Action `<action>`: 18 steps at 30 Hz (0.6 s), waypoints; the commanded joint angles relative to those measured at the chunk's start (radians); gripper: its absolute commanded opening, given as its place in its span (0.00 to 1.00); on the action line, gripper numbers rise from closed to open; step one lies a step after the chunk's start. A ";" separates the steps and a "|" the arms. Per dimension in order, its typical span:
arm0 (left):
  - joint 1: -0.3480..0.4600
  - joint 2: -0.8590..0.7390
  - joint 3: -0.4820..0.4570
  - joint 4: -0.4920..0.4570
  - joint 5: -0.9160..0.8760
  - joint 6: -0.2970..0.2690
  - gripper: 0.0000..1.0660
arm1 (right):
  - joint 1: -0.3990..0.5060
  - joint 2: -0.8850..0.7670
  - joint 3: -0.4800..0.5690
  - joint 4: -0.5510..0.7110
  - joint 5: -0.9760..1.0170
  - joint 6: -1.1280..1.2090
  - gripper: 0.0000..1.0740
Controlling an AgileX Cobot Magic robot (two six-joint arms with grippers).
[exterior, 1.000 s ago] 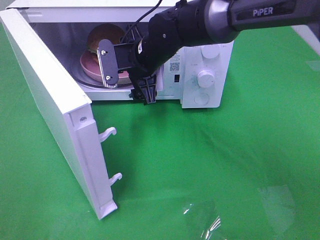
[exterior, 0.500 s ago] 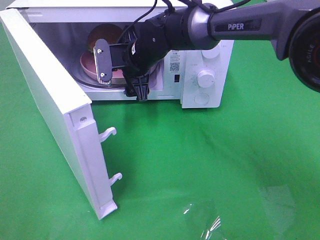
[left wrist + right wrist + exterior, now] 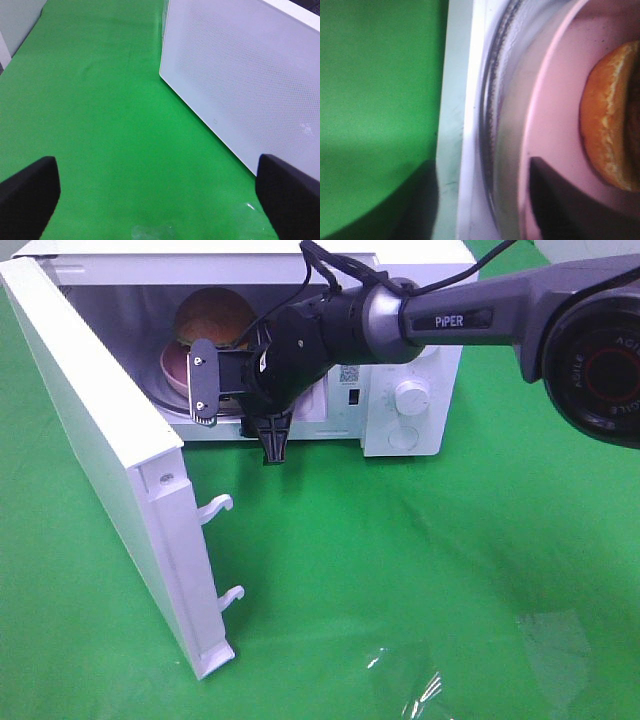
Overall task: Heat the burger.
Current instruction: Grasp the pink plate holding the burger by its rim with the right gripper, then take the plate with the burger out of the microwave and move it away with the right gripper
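The burger (image 3: 212, 315) with its brown domed bun sits on a pink plate (image 3: 172, 370) inside the open microwave (image 3: 430, 300). My right gripper (image 3: 237, 420) is at the oven's mouth, open. One finger (image 3: 560, 205) lies over the plate's near rim; the other (image 3: 415, 205) stays outside, over the sill. In the right wrist view, part of the burger (image 3: 612, 120) shows on the plate (image 3: 560, 115), apart from the fingers. My left gripper (image 3: 160, 200) is wide open over bare green cloth beside the microwave door's outer face (image 3: 240, 75), holding nothing.
The microwave door (image 3: 100, 440) swings out to the front left, with two latch hooks (image 3: 215, 505) on its edge. Knobs (image 3: 412, 397) sit on the control panel at right. The glass turntable (image 3: 505, 100) lies under the plate. Clear plastic film (image 3: 420, 685) lies on the green cloth near the front.
My right gripper has shifted slightly left and lower at the microwave's mouth, and its jaws have narrowed. The burger and plate have stayed put. The door has not moved.
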 commanded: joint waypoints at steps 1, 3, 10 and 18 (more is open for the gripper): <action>0.002 -0.006 0.003 -0.002 -0.007 -0.001 0.93 | 0.001 -0.007 -0.008 0.008 0.000 0.003 0.14; 0.002 -0.006 0.003 -0.002 -0.007 -0.001 0.93 | 0.001 -0.010 -0.008 0.008 0.001 0.003 0.09; 0.002 -0.006 0.003 -0.002 -0.007 -0.001 0.93 | 0.001 -0.010 -0.008 0.054 0.002 0.006 0.00; 0.002 -0.006 0.003 -0.002 -0.007 -0.001 0.93 | 0.001 -0.033 -0.008 0.053 0.097 -0.039 0.00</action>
